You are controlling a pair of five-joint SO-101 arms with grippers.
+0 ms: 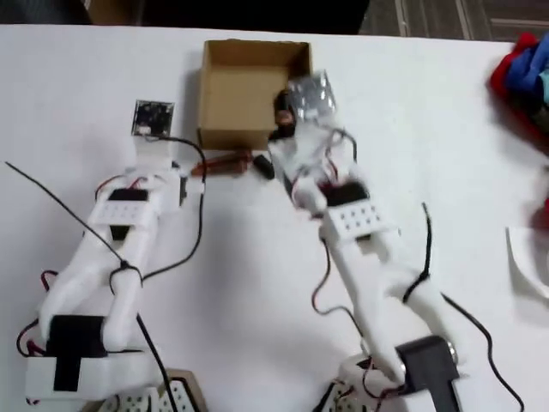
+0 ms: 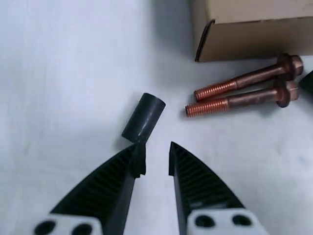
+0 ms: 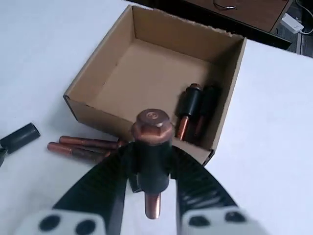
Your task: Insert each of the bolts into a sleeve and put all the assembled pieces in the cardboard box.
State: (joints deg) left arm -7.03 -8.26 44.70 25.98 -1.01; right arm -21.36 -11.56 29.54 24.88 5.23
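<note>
- While right claw [image 3: 152,157] grips a sleeved bolt [image 3: 152,128] at the box [image 3: 93,112] 3 o'clock edge, you're on drop-off: centre it, release.
- Your left claw [image 2: 155,147]: narrow, empty, beside sleeve [image 2: 143,117].

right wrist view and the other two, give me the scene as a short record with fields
right gripper: shut on held piece, a bolt in a sleeve, at the cardboard box edge
left gripper: open, loose sleeve just ahead of it
boxed pieces: looks like two, against one wall
loose bolts: two, side by side outside the box, not yet sleeved
</note>
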